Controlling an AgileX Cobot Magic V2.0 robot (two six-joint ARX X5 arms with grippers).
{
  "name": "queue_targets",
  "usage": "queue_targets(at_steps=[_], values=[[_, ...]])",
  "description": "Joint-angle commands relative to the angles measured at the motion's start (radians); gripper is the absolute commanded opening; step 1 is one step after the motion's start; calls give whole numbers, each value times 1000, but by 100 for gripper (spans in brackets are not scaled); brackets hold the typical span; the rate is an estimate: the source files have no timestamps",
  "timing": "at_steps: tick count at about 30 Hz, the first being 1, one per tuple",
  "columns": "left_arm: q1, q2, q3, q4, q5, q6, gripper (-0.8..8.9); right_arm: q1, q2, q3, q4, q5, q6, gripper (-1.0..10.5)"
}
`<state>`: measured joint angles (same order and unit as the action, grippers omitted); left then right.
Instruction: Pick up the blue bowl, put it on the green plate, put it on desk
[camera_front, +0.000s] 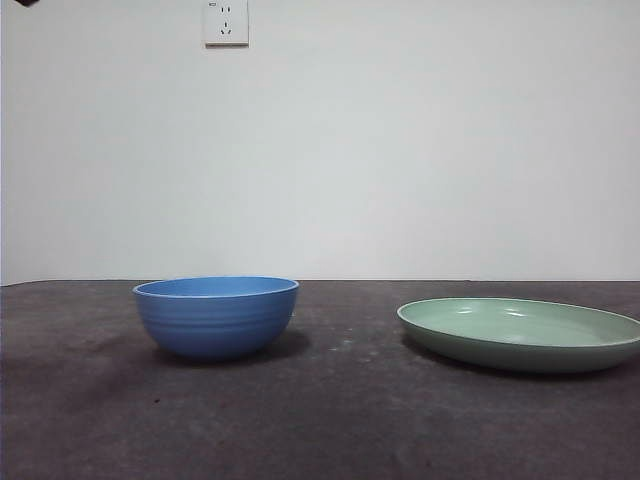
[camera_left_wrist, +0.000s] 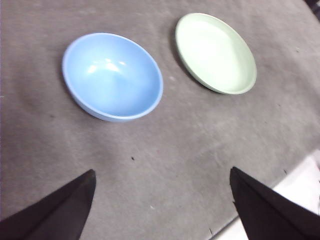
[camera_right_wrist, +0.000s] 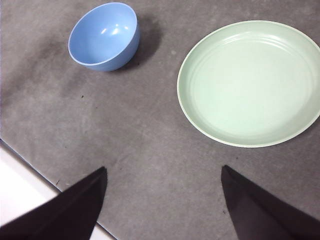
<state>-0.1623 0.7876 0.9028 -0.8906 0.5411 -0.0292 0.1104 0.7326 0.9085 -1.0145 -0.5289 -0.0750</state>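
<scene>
The bowl (camera_front: 216, 316) is seen upright and empty on the surface (camera_front: 330, 420), well apart from the plate (camera_front: 520, 333), which lies flat beside it with nothing on it, so the first lift is judged not yet begun. The left tool (camera_left_wrist: 162, 200) is held high over the near edge with its jaws spread wide and nothing gripped, and the right tool (camera_right_wrist: 162, 197) likewise, wide and bare. The dark, scuffed, matte surface is backed by a plain white wall (camera_front: 400, 150) carrying one socket (camera_front: 225, 22).
</scene>
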Motion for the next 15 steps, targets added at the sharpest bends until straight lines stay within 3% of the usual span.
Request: queue_targets(at_steps=[1,15], values=[[-12,53,68,17,-37,-31,433,3,4,19,5,-5,-3,366],[-143,476,344,34,-272,-35,426,3,4,19,8,-5,-3,366]])
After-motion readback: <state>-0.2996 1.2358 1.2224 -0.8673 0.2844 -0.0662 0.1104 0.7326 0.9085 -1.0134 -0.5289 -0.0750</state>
